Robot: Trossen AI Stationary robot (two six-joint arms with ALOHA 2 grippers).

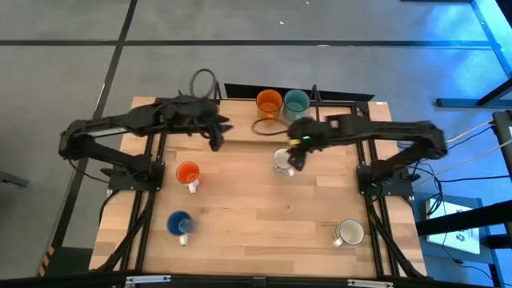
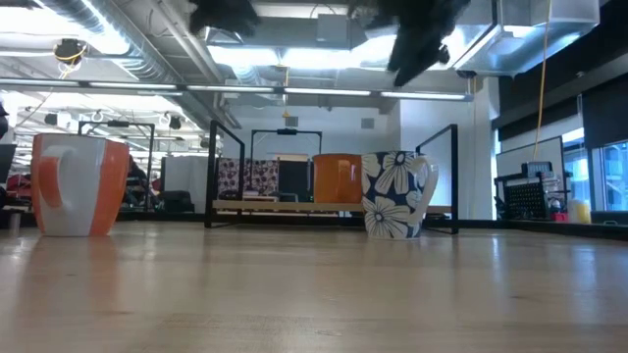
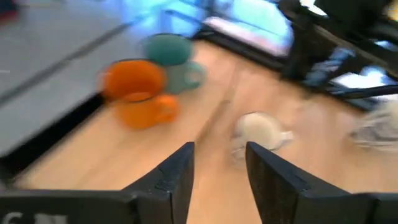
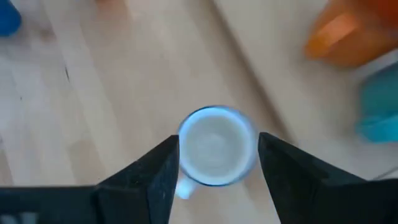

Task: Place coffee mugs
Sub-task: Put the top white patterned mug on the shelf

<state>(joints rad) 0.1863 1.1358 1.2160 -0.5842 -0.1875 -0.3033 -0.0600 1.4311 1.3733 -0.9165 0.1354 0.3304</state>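
Observation:
In the high view an orange mug (image 1: pixel 269 102) and a teal mug (image 1: pixel 295 102) stand side by side in the black wire rack (image 1: pixel 346 101) at the table's far edge. A white, flower-patterned mug (image 1: pixel 281 161) (image 2: pixel 397 193) stands upright on the table just in front of it. My right gripper (image 1: pixel 293 154) (image 4: pixel 216 171) hovers open above this mug (image 4: pixel 216 154), one finger to either side of it and well clear, as the right wrist view shows. My left gripper (image 1: pixel 216 138) (image 3: pixel 219 171) is open in the air, left of the rack.
Three more mugs stand on the table: a smaller orange one (image 1: pixel 187 174) (image 2: pixel 78 183) left of centre, a blue one (image 1: pixel 179 223) near the left front, a cream one (image 1: pixel 350 232) near the right front. Bare wood lies between them.

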